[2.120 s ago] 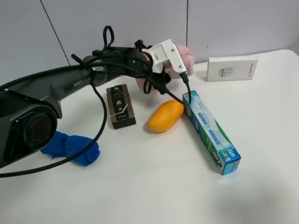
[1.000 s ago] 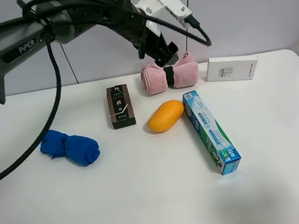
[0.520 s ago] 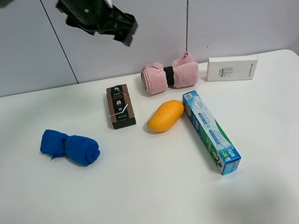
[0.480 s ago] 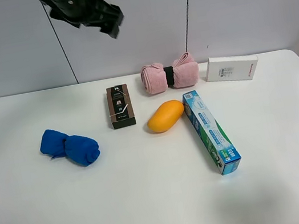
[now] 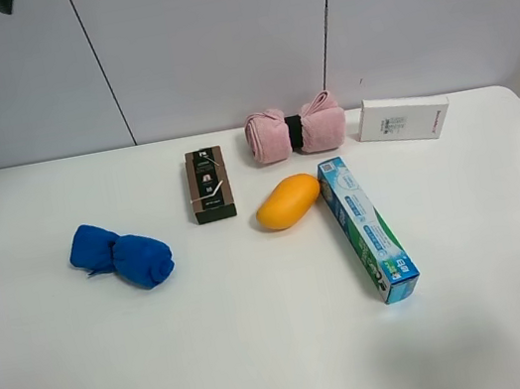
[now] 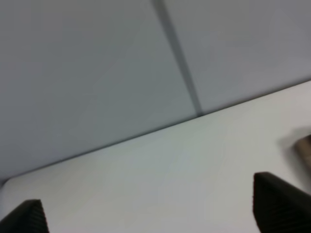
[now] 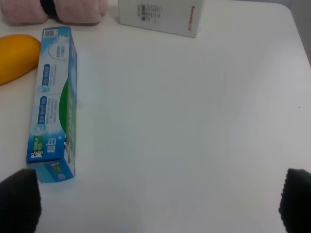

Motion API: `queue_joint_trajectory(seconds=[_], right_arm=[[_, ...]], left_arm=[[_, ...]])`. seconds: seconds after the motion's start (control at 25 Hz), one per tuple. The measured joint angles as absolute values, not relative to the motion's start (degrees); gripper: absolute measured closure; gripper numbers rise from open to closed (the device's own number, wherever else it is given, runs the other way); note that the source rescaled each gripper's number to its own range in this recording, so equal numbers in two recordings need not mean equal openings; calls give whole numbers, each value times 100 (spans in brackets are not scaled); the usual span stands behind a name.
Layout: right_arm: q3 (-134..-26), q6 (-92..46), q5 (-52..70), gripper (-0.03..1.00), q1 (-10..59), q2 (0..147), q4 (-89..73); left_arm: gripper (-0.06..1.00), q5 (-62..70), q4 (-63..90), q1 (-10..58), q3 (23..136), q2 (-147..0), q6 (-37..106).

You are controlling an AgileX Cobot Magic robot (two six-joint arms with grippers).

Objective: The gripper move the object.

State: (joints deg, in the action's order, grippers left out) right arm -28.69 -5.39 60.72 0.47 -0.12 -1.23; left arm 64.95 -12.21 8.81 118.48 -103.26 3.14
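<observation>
White worktop (image 5: 268, 354), items listed from left to right in the high view.

1. Left gripper (image 6: 150, 213): black jaw tips at the two lower corners of its wrist view, released, nothing between them. Beyond the jaws lie bare worktop, grey wall panels and, at the right edge, a bit of the brown box. In the high view only a dark scrap shows at the top left corner.

2. Blue rolled fluffy towel (image 5: 122, 256): on the worktop at the left, apart from the rest. Not the task's thing.

3. Dark brown upright-printed small box (image 5: 209, 183): lying flat, left of centre.

4. Orange-yellow oval fruit-shaped piece (image 5: 288, 202): just beside the top end of the carton, possibly touching it.

5. Pink rolled fluffy towel cinched by a black band (image 5: 296, 130): the object. Rests at the rear of the worktop near the wall, between the brown box and the white carton, clear of both jaw sets and gripped by neither.

6. Blue and green long printed carton (image 5: 367, 227): lying flat; in the right wrist view it runs ahead of one jaw tip.

7. White rectangular carton with red print (image 5: 403, 118): at the rear, right of the pink towel.

8. Right gripper (image 7: 158, 201): two dark jaw tips wide apart, released, over bare worktop; the pink towel shows far ahead of them at the frame edge.

Handling note, as judgement: any further move should close on the black band, across the roll's narrow waist, descending vertically to miss the fruit piece.
</observation>
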Motion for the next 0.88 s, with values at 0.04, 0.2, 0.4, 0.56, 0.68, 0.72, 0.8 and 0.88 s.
queue_joint_trajectory(seconds=[0.04,0.2,0.4,0.56,0.68,0.72,0.8,0.88], right_arm=[[-2869,-539,6072,-3,47,-12,-123],[-2869,-539,6072,-3,47,-12,-123],[-2869,-539,6072,-3,47,-12,-123],[-2869,-539,6072,-3,47,-12,-123],[-2869,-539,6072,-3,47,-12,-123],[-2869,-539,6072,-3,47,-12,-123],[-2869,-539,6072,-3,47,-12,-123],[-2869,-539,6072,-3,47,-12,-123]], left_arm=[[18,6576,-1221,755,11798,-10221,349],[18,6494,-1221,273,11044,-9562,522],[18,6004,-1227,-308,9561,-8368,605],[18,5980,-1143,-635,8405,-7092,583],[18,5974,-935,-744,7598,-6150,492],[18,5957,-856,-746,7388,-5870,478],[18,5856,-670,-762,6951,-5266,459],[18,5778,-552,-774,6515,-4659,448]])
